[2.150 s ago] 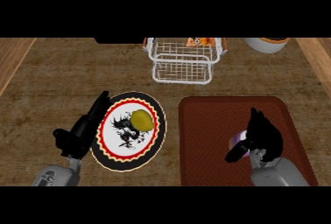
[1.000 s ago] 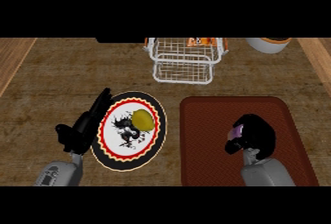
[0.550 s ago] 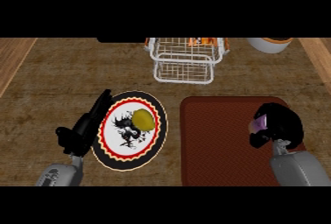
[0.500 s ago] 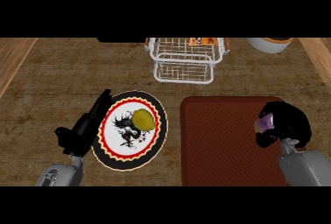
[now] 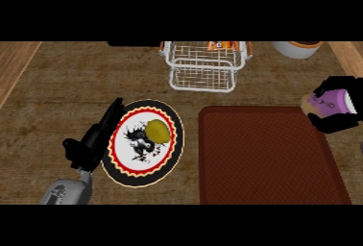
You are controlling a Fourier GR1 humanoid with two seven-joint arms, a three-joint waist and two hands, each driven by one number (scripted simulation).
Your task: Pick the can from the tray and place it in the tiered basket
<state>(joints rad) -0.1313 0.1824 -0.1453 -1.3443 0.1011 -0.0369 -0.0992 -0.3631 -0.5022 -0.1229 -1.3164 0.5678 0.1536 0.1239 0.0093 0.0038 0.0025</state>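
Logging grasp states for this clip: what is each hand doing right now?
Left hand: open, beside the plate.
Right hand: shut on the can.

You get one view only, from the head. It looks steeply down at the counter (image 5: 64,81), fairly near; the tiered basket (image 5: 205,75) lies at the frame's upper middle.

Can (image 5: 330,103): purple, tan end, tipped sideways, clasped in right hand (image 5: 342,124) just off tray's far right corner.
Tray (image 5: 262,161): dark red, rectangular, flat.
Basket (image 5: 204,68): white wire, beyond tray's far left corner.
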